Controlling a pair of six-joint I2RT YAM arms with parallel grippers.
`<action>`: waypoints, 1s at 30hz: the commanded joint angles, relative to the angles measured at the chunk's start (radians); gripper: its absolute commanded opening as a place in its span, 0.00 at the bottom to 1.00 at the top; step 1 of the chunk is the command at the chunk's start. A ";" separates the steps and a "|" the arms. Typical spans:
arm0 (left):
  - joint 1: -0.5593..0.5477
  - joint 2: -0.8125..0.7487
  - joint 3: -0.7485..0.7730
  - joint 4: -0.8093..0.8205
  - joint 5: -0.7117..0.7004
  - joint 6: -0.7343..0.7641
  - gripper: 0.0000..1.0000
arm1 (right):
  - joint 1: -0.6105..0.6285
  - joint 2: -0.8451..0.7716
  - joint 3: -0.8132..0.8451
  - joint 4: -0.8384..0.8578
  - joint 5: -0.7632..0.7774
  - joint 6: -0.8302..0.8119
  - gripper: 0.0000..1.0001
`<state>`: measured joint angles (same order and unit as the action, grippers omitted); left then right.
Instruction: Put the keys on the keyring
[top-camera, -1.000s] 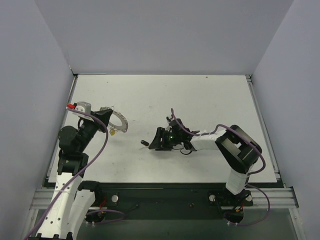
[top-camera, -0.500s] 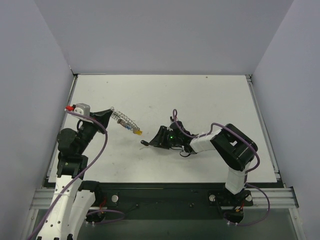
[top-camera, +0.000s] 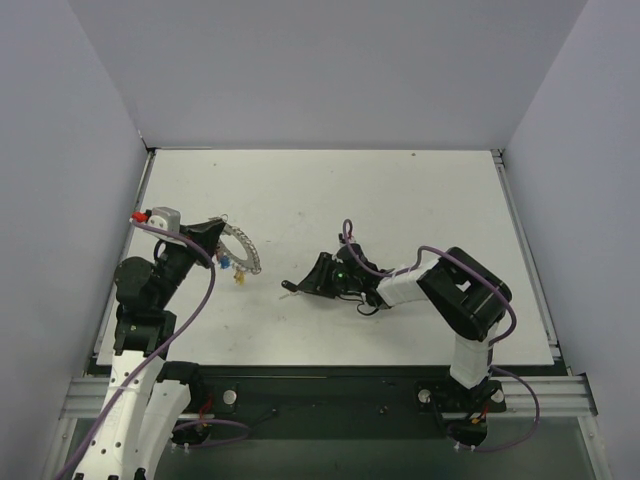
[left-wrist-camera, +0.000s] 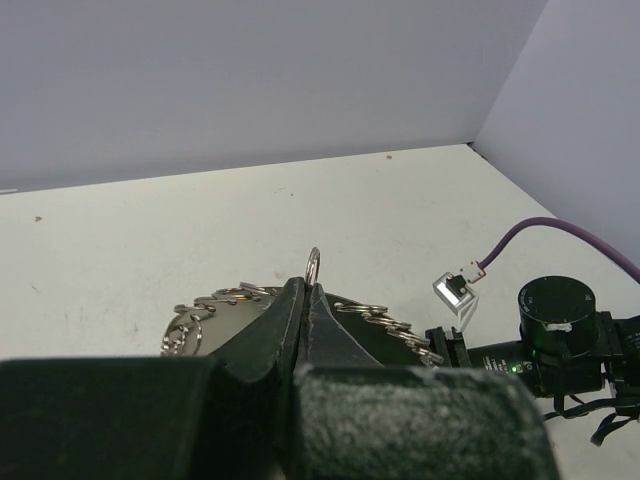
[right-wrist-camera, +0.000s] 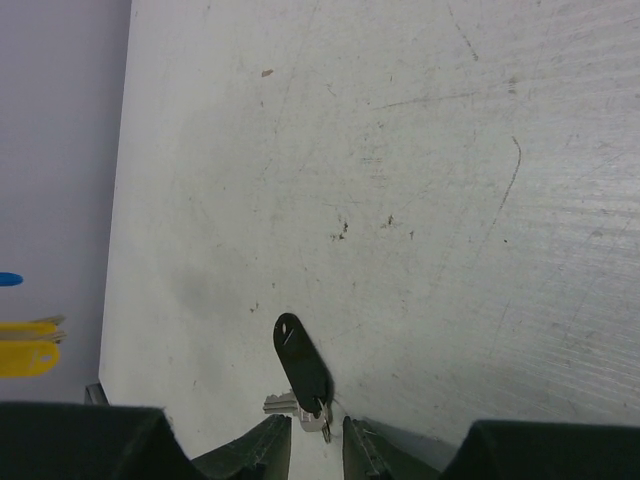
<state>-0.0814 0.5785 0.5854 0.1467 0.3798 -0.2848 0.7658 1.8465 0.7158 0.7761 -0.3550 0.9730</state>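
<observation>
My left gripper (top-camera: 214, 240) is at the left of the table, shut on the keyring (top-camera: 243, 251), a silvery ring with a chain-like rim. Blue and yellow keys (top-camera: 233, 268) hang from it. In the left wrist view the jaws (left-wrist-camera: 306, 290) are pressed together on a small loop of the keyring (left-wrist-camera: 392, 320). My right gripper (top-camera: 302, 284) is low at the table's middle. A silver key with a black tag (right-wrist-camera: 302, 364) lies there, its head between the narrowly parted fingers (right-wrist-camera: 270, 440). The gripper (right-wrist-camera: 316, 442) shows small gaps on both sides of the key. The hanging yellow keys (right-wrist-camera: 24, 346) show at that view's left edge.
The white table (top-camera: 400, 200) is walled by grey panels at the back and both sides. A metal rail (top-camera: 320, 385) runs along the near edge. Purple cables loop over both arms. The right arm's wrist (left-wrist-camera: 556, 330) shows at the right of the left wrist view.
The keyring swung out edge-on towards the middle, then back to face-on, its keys hanging below. The right gripper's jaws narrowed around the black-tagged key.
</observation>
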 joint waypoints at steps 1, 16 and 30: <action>0.006 -0.017 0.014 0.093 0.018 -0.013 0.00 | 0.012 0.030 0.014 -0.072 0.039 -0.007 0.28; 0.006 -0.022 0.013 0.102 0.021 -0.017 0.00 | 0.033 0.046 0.036 -0.103 0.050 -0.005 0.24; 0.006 -0.026 0.010 0.105 0.021 -0.017 0.00 | 0.052 0.079 0.082 -0.170 0.083 -0.033 0.20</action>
<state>-0.0814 0.5697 0.5827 0.1547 0.3939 -0.2859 0.7990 1.8690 0.7677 0.7143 -0.3199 0.9760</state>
